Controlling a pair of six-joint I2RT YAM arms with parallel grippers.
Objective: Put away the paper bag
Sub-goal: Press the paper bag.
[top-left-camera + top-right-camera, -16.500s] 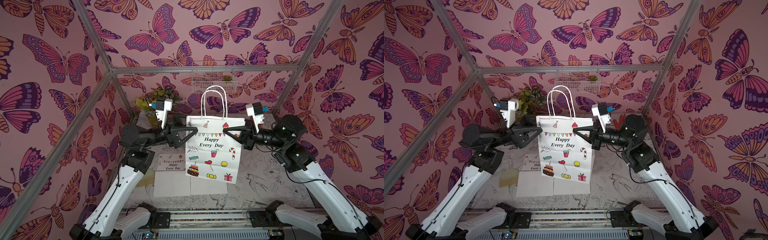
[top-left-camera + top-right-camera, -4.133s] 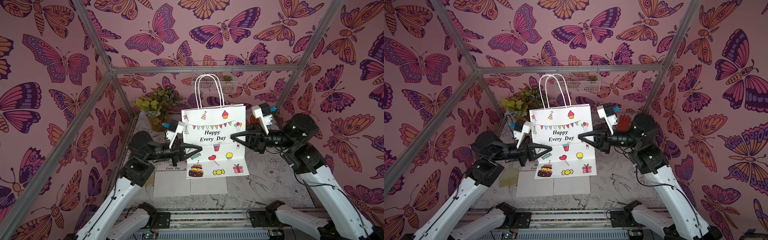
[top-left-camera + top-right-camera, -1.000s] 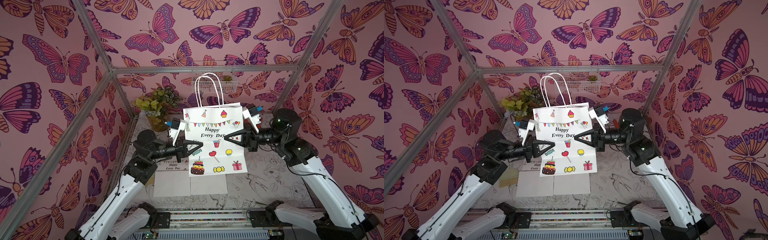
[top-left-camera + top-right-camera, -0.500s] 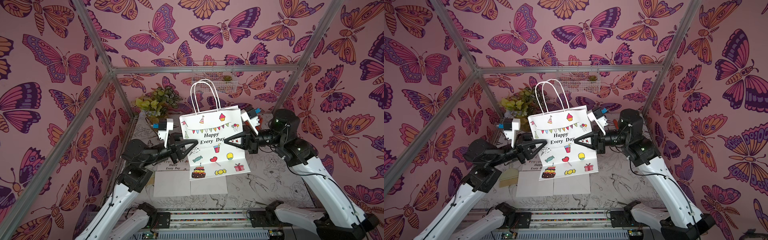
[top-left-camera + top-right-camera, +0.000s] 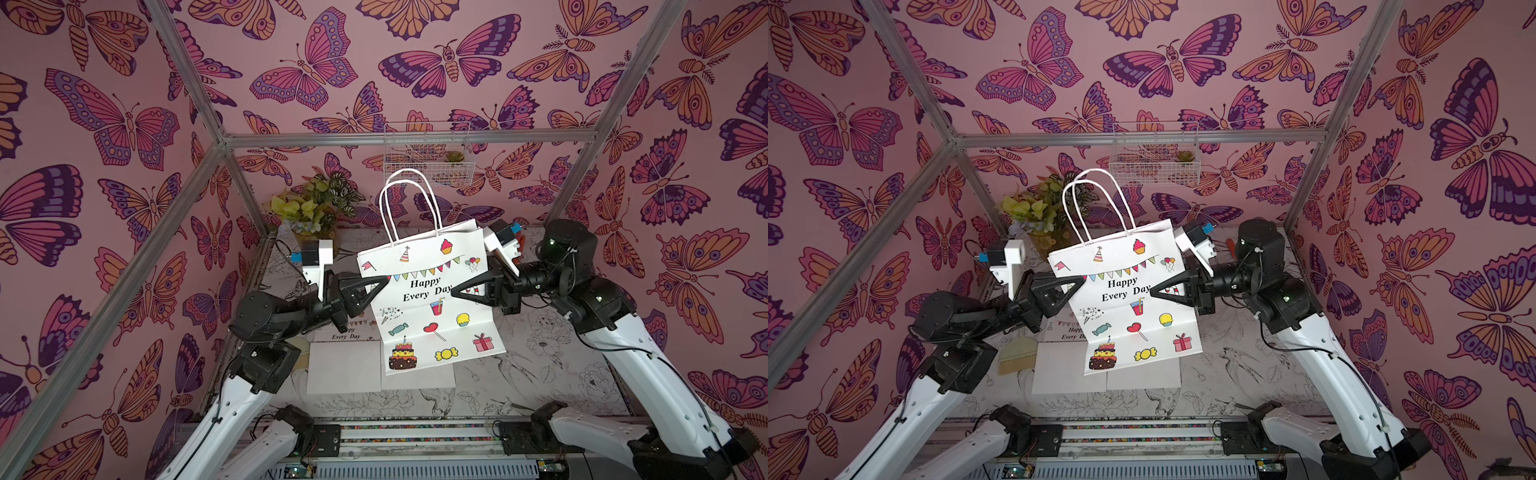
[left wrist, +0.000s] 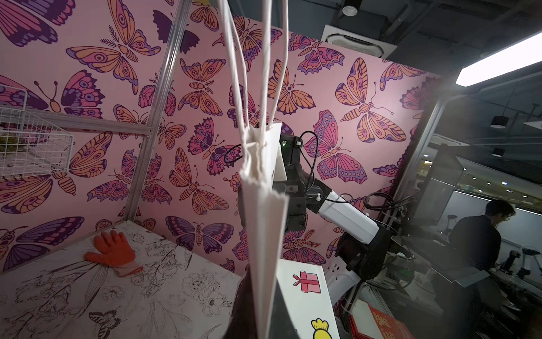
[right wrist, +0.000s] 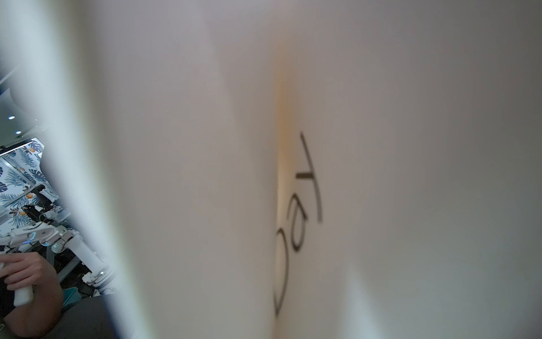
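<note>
While I hold paper gift bag [image 5: 428, 307] aloft, left gripper [image 5: 384, 283] clamped shut on one side crease, right gripper [image 5: 455, 291] shut on opposite crease; bag hangs tilted between them. Risk: arms pulling apart tear paper; shallow pinch slips, bag swings down.

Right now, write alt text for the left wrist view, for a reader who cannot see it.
A flattened white paper bag, seen edge-on, runs down the centre, its handles rising out of frame, with the right arm behind it. An orange glove lies on the flower-printed table; butterfly walls surround it.
</note>
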